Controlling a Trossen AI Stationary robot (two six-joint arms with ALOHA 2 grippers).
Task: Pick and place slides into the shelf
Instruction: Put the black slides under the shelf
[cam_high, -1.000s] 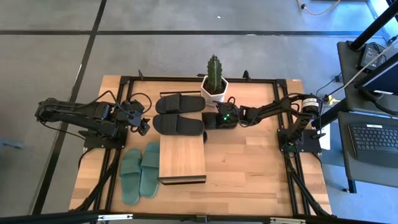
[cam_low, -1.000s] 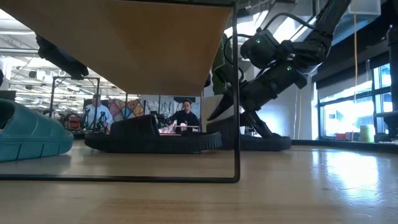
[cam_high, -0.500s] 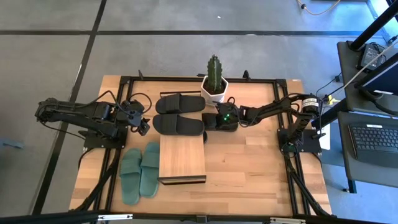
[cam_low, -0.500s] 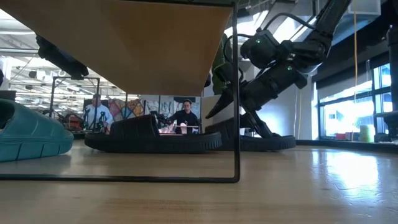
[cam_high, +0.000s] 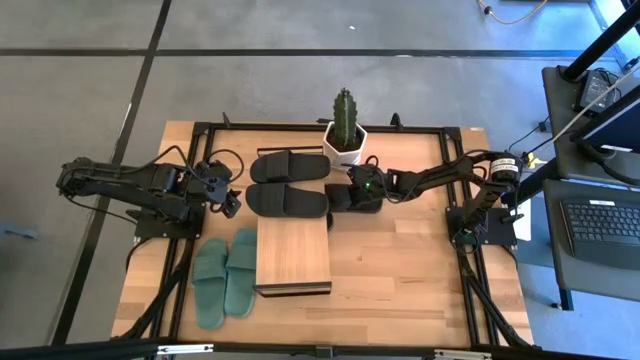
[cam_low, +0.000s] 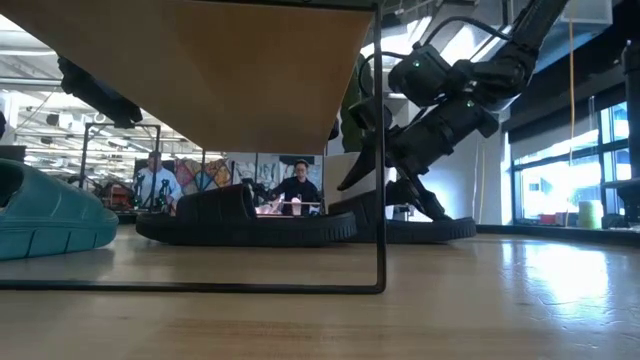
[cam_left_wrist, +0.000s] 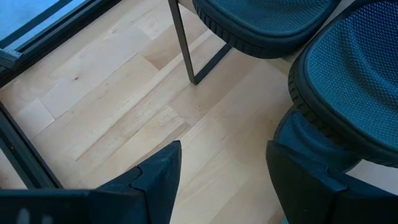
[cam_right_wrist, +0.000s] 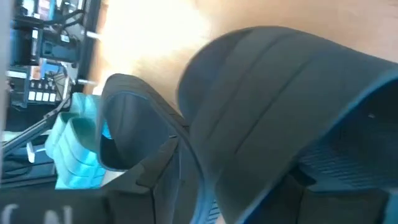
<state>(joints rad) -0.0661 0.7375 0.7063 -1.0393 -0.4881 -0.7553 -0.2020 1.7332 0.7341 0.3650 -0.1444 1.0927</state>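
right gripper (cam_high: 340, 197): my high view hides its jaws; low view shows them apart over a black slide (cam_low: 415, 228).
left gripper (cam_high: 232, 205): jaws apart, bare table (cam_left_wrist: 112, 112) between them, beside the green slides (cam_high: 225, 276).
shelf (cam_high: 292, 255): room underneath.

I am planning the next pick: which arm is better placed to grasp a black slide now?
Right. The right gripper is already at the black slide beside the shelf; the left gripper waits open, holding nothing.

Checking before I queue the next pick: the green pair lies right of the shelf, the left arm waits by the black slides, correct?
Not quite. In the high view the green pair lies left of the shelf, not right. The rest holds: the left gripper waits beside the black slides.
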